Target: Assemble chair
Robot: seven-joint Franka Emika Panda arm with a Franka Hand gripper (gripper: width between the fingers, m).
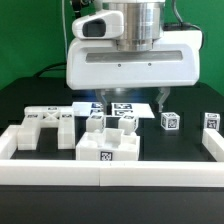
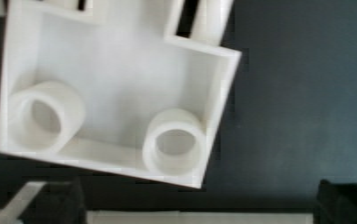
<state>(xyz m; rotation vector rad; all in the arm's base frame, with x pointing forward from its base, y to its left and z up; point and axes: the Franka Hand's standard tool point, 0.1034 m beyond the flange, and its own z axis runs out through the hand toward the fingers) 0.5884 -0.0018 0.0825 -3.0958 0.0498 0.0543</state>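
**Hovering over loose chair parts, nothing yet taken up**

Item: chair parts (image 1: pixel 97 122), white moulded plastic, all lying separate on the black bench (image 1: pixel 30 100) inside the white border rail (image 1: pixel 150 180). None looks joined to another.

- Slotted frame (image 1: pixel 45 125), towards the exterior view's left.
- Front block (image 1: pixel 108 150), notched along its top, tag on its face, just behind the rail.
- Tagged cube (image 1: pixel 168 121), towards the exterior view's right, with another block beyond it.
- Socket plate (image 2: pixel 113 90), seen from the wrist: flat, two round sockets, slots along one edge. I cannot say for certain which bench piece this is.

Also present: the marker board (image 1: pixel 140 108), flat behind the small blocks.

Condition of the arm: fingers (image 2: pixel 347 203) spread wide, empty, hanging above the plate and clear of it.

Handling, as I judge it: stiff, light, hard-shelled pieces that will not give under a squeeze, but smooth enough to slip or swivel. The plate's broad face looks too wide to span; best taken across a thin side wall or a bar between slots, pads flat on parallel faces, near the middle so it hangs level.
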